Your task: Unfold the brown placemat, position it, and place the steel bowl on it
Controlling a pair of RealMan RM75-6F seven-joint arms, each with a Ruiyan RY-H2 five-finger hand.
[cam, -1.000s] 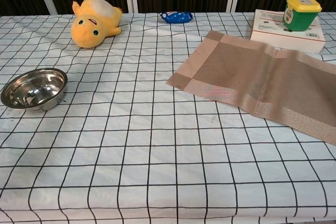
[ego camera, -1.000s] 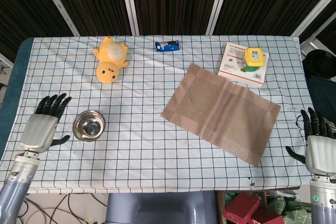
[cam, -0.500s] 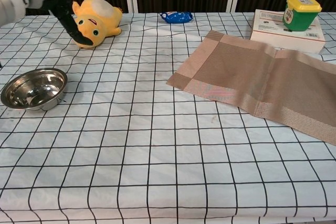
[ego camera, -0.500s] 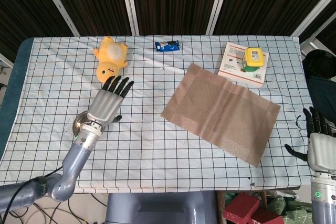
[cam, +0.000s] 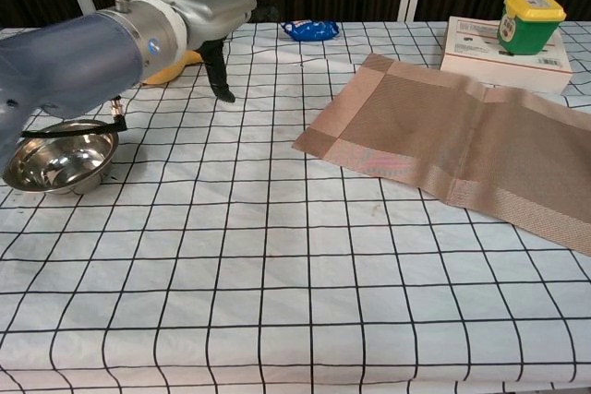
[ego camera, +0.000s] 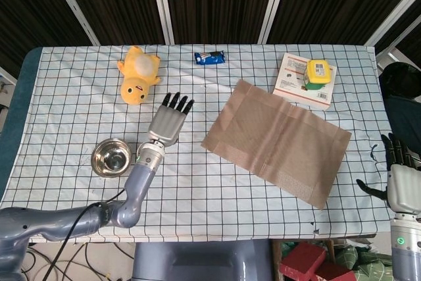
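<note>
The brown placemat [ego camera: 276, 139] lies unfolded and flat, angled across the right half of the table, also visible in the chest view [cam: 462, 140]. A steel bowl [ego camera: 111, 157] sits upright and empty near the left front, seen as well at the chest view's left edge [cam: 57, 156]. My left hand [ego camera: 170, 119] is open, fingers stretched out flat, hovering between the bowl and the mat; its back fills the upper left of the chest view [cam: 199, 6]. My right hand [ego camera: 402, 179] hangs open off the table's right edge, holding nothing.
A yellow plush duck [ego camera: 138, 74] lies at the back left, partly hidden by my arm in the chest view. A blue packet [ego camera: 209, 58] is at the back centre. A white box [ego camera: 299, 83] with a green yellow-lidded jar [ego camera: 317, 74] stands behind the mat.
My left hand has swept from the left table edge past the bowl to the right and forward, toward the mat. The right hand has sunk slightly. Bowl and mat have not moved.
</note>
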